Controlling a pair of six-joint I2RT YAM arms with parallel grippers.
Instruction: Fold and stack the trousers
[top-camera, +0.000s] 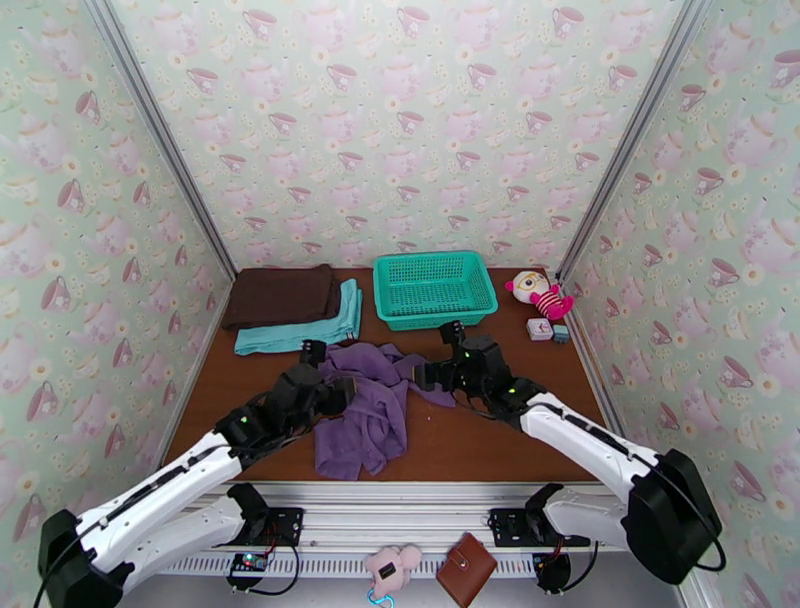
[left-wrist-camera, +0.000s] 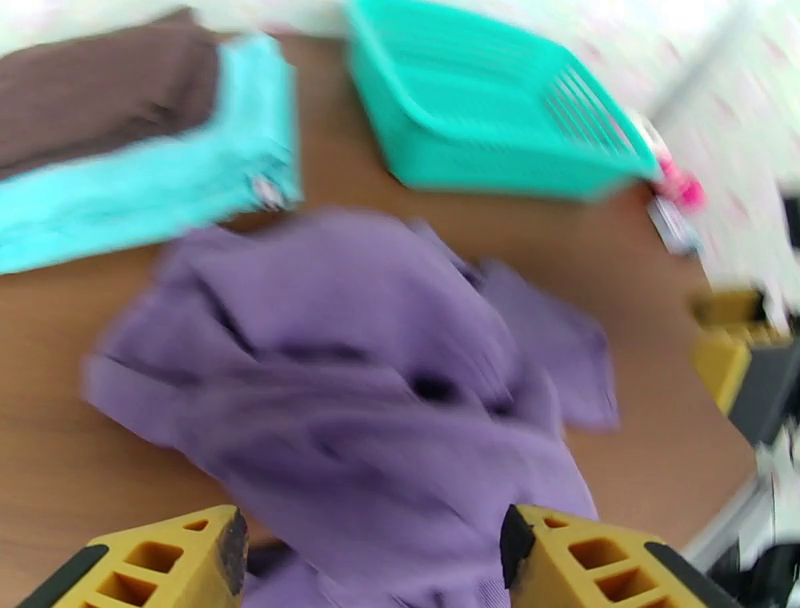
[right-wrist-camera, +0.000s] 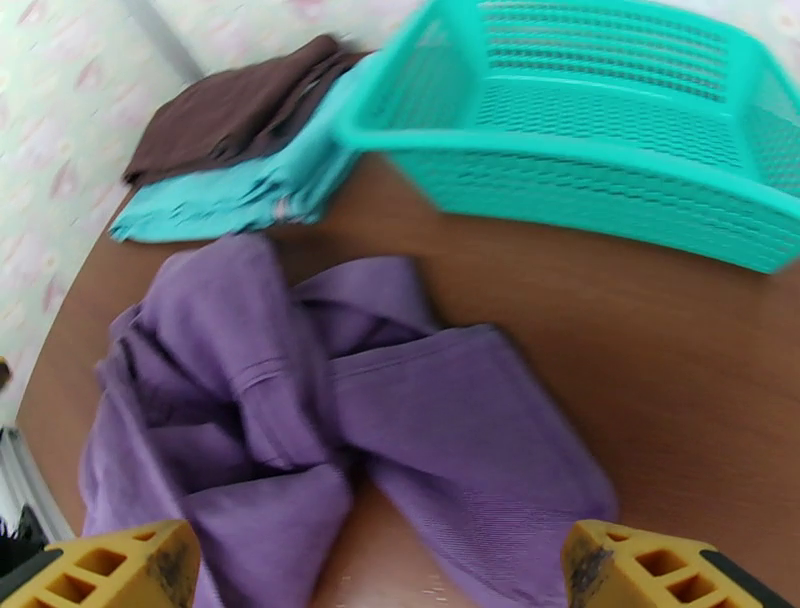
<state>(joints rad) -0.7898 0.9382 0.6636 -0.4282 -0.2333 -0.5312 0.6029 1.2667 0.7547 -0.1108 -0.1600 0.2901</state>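
Observation:
The purple trousers (top-camera: 368, 412) lie crumpled in a heap on the middle of the brown table, legs twisted over each other. My left gripper (top-camera: 338, 390) hovers at the heap's left edge; in the left wrist view the left gripper (left-wrist-camera: 370, 552) has its yellow fingers (left-wrist-camera: 170, 560) apart above the trousers (left-wrist-camera: 380, 400), gripping nothing. My right gripper (top-camera: 428, 376) is at the heap's upper right. In the right wrist view the right gripper (right-wrist-camera: 380, 565) stands wide open over the trousers (right-wrist-camera: 300, 420), not touching the cloth.
A teal mesh basket (top-camera: 435, 288) stands behind the heap. A dark brown folded garment (top-camera: 280, 295) lies on a teal folded one (top-camera: 300, 328) at the back left. A doll (top-camera: 540, 294) and small blocks (top-camera: 541, 329) sit at the back right.

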